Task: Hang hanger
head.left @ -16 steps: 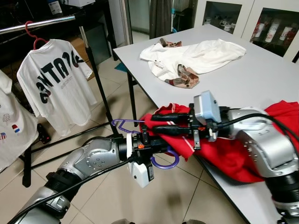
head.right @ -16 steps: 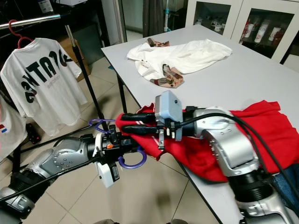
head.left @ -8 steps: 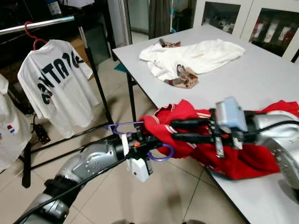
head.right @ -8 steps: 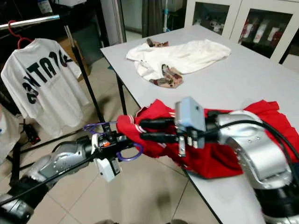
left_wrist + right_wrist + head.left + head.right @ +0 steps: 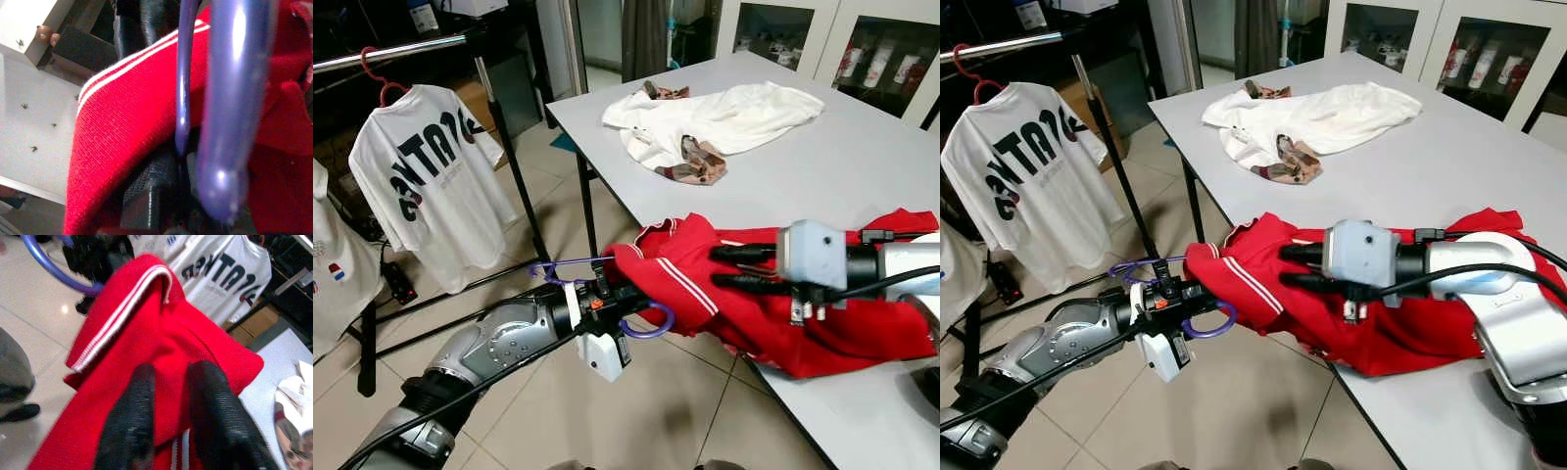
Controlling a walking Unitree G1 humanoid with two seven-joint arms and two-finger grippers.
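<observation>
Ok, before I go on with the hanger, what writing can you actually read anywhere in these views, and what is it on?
"ANTA", big black letters slanting across the back of the white T-shirt on the rack; letters past these are in view but hard to make out.
Small line under it: too small to read.
Small prints on the other white garment at the edge: unreadable.
Labels on the cabinet bottles: too small.
Red shirt: stripes, no text.

Pale grey tabletop carried two garments: I noted a white shirt crumpled toward its far side, a red shirt draped over its near edge. Tiled floor below.
</observation>
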